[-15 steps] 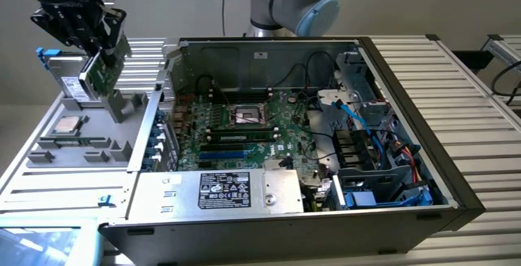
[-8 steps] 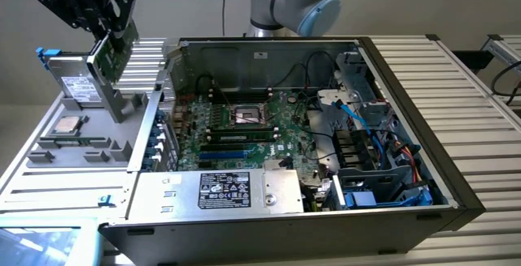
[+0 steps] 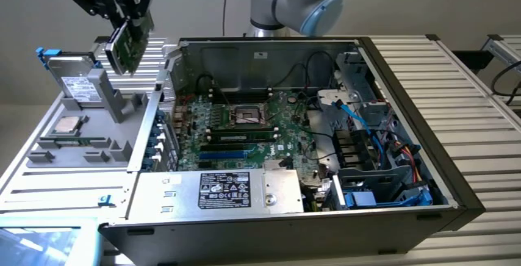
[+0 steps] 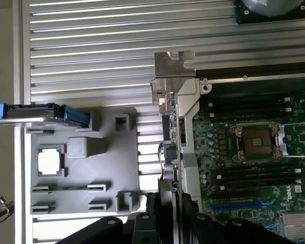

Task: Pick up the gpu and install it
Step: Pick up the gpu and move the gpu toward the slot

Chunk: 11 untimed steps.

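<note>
The jaws are closing part-way on the gpu [image 3: 130,41] and are holding it by one short end. We are observing the card lifted clear of the bench [image 3: 468,77], high on the exterior view's left. It is hanging tilted, with its green board facing the camera.

In the wrist view we are seeing the gpu [image 4: 171,127] edge-on, with its silver bracket at the end away from the jaws. Along that line of sight it is lying over the gap between the grey holder [image 4: 91,173] and the wall of the computer case [image 3: 407,113]. It is touching neither.

We are noting that the case is lying open on its side on the ribbed bench. Its motherboard [image 3: 244,125] is exposed, with the processor socket [image 3: 248,115] uncovered and a memory stick [image 3: 240,136] sitting just beside it. A power supply [image 3: 236,190] is occupying the near edge of the case.

On the grey holder [image 3: 82,147], a hard drive [image 3: 77,86] with a white label is standing upright in its slot. A processor chip [image 3: 67,125] is resting flat in a recess near it. The robot arm [image 3: 297,3] is rising behind the case.
</note>
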Each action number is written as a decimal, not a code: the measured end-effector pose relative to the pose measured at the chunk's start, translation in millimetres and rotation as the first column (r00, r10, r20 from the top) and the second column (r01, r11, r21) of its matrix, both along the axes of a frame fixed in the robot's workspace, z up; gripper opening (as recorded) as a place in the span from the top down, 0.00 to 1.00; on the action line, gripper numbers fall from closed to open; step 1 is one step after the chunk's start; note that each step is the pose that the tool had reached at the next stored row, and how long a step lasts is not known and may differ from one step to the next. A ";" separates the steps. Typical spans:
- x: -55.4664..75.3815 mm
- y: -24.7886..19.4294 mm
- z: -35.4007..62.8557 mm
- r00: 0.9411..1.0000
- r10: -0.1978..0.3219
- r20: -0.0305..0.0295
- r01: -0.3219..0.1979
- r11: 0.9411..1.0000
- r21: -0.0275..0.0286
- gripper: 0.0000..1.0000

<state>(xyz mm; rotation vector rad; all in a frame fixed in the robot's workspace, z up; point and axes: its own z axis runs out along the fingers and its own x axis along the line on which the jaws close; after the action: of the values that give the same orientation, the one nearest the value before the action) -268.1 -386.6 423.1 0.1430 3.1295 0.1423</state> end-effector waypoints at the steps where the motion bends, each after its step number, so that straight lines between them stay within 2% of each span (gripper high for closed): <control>1: 4.5 -0.3 0.1 1.000 0.000 0.000 0.000 1.000 0.000 0.71; 11: 49.9 -3.3 0.5 1.000 0.000 -0.008 0.000 1.000 0.000 0.71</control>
<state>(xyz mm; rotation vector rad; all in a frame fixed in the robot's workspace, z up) -218.2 -389.9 423.5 0.1439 3.1378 0.1420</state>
